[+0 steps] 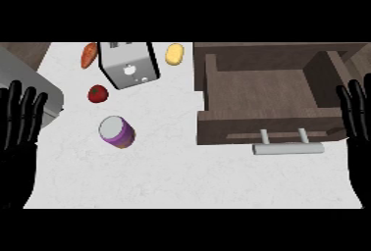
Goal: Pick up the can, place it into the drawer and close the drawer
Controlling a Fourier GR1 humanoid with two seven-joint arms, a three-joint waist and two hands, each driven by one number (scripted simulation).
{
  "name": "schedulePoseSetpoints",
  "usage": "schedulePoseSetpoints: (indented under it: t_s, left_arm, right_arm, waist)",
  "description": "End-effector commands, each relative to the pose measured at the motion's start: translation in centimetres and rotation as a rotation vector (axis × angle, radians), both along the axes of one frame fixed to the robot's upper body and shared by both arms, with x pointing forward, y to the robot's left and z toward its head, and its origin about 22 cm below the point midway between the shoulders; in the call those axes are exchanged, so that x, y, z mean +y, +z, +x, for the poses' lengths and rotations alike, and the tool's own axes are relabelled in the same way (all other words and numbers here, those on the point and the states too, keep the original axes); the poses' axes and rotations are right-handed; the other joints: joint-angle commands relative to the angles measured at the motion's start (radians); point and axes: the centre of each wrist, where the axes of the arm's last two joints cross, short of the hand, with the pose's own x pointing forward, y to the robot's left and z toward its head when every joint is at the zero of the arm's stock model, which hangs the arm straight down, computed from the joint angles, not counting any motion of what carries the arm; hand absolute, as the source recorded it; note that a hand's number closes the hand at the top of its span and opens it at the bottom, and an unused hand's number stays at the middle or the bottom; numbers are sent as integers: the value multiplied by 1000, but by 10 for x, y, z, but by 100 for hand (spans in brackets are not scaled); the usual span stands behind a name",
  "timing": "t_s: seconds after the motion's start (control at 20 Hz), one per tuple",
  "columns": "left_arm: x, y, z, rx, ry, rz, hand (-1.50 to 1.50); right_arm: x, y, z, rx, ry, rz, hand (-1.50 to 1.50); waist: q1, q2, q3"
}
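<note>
can [116,131]: purple body, pale top facing the camera. On the white counter [188,181], about 9 o'clock from the view's centre. Nothing touches it. Upright or tilted: can't tell.
left hand [18,120]: open, fingers straight and pointing up, resting at the view's left edge, 9 o'clock. Holds nothing.
can vs left hand: can is at 3 o'clock of the hand, near but apart, with bare counter between them.
right hand [355,110]: open, fingers straight and up, resting at the right edge, 3 o'clock. Holds nothing.
can vs right hand: can is at 9 o'clock of it, well apart, with the drawer's front between them.
drawer [257,90]: brown, pulled open, at 1-2 o'clock of the centre, inner floor in view. The can lies outside it, at 8 o'clock of the drawer.
handle [287,149]: grey bar on two posts, on the drawer's front, at the drawer's 6 o'clock side.
toaster [128,63]: silver with black sides, at 12 o'clock of the can, apart from it.
red round item [98,93]: at 11 o'clock of the can, near it and not touching. It sits just beside the toaster's lower left corner.
orange-red long item [88,55]: just beside the toaster, at its 9 o'clock.
yellow item [174,54]: between the toaster and the drawer, at 12 o'clock of the centre.
grey block [33,81]: at the left edge, 10 o'clock, partly behind the left hand's fingertips. Can't tell what it is.
</note>
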Motion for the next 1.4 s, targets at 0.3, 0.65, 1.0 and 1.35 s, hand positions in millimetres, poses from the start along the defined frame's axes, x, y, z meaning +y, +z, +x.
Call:
schedulePoseSetpoints:
  t_s: [0.3, 0.65, 1.0, 1.35]
  left_arm:
    - [39, -31, 14, 336, -211, -35, -150]
    - [89, 3, 41, 389, -238, -58, -150]
    - [76, -4, 44, 400, -277, -55, -150]
    - [65, -39, 55, 453, -263, -39, -150]
  right_arm:
    - [-5, -35, -9, 303, -121, 98, -150]
    - [-21, -19, -4, 359, -181, 93, -150]
    - [-25, -29, -23, 352, -152, 85, -150]
    - [-22, -42, -5, 337, -180, 101, -150]
  waist:
    - [8, -18, -6]
    - [21, -29, -6]
    - [21, -30, -6]
    - [22, -29, -6]
